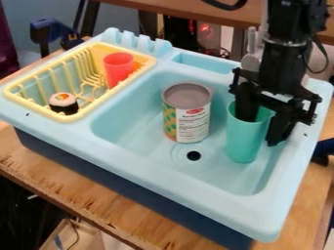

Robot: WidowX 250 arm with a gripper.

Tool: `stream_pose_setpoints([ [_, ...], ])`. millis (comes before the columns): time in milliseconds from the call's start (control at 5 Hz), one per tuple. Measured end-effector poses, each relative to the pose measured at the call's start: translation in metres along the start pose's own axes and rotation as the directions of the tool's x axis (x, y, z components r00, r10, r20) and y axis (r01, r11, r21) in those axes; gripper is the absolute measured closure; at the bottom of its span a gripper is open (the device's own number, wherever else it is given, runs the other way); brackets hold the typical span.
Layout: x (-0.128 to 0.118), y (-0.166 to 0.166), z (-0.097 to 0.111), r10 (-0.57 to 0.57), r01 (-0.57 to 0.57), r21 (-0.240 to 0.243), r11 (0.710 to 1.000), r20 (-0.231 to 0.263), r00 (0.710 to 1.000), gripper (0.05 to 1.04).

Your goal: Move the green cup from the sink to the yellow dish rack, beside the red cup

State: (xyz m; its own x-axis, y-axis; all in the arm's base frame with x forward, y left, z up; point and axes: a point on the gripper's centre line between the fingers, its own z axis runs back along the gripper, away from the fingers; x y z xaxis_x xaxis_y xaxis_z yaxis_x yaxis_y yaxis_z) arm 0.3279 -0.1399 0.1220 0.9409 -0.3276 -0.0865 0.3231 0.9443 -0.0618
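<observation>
We've got the gripper point(261, 132) pointing down, astride the cup point(245, 141) wall. Fingers sit partway open, nothing clamped.

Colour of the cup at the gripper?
Teal green; the cup shows best in the camera view.

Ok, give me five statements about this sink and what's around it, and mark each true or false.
1. The can stands upright in the sink. True.
2. The red cup is in the sink beside the can. False: it is in the yellow rack.
3. The gripper has one finger inside the green cup and one outside. True.
4. The can covers the drain hole. False: the hole shows in front of the can.
5. The sushi piece is in the rack. True.
</observation>
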Motion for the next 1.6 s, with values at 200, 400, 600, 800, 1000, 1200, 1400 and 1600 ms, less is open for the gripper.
stream_pose_setpoints([
  [200,0.000,0.001,-0.001,-0.001,0.001,-0.013,1.000,0.000,1.000,0.724],
  [400,0.000,0.004,0.000,0.001,-0.001,-0.023,1.000,-0.002,1.000,0.916],
  [600,-0.010,0.005,0.003,-0.015,0.014,-0.020,1.000,-0.049,0.999,0.983],
  [800,-0.030,0.003,0.034,-0.039,0.038,-0.022,0.999,-0.060,0.997,0.989],
  [1000,-0.063,0.004,0.088,-0.016,0.017,-0.016,1.000,0.047,0.999,0.989],
  [1200,-0.114,0.032,0.138,0.108,-0.101,-0.049,0.994,0.168,0.980,0.989],
  [1400,-0.143,0.070,0.156,0.248,-0.239,-0.068,0.969,0.187,0.951,0.989],
  [1600,-0.145,0.107,0.158,0.339,-0.336,-0.049,0.941,0.180,0.923,0.989],
])
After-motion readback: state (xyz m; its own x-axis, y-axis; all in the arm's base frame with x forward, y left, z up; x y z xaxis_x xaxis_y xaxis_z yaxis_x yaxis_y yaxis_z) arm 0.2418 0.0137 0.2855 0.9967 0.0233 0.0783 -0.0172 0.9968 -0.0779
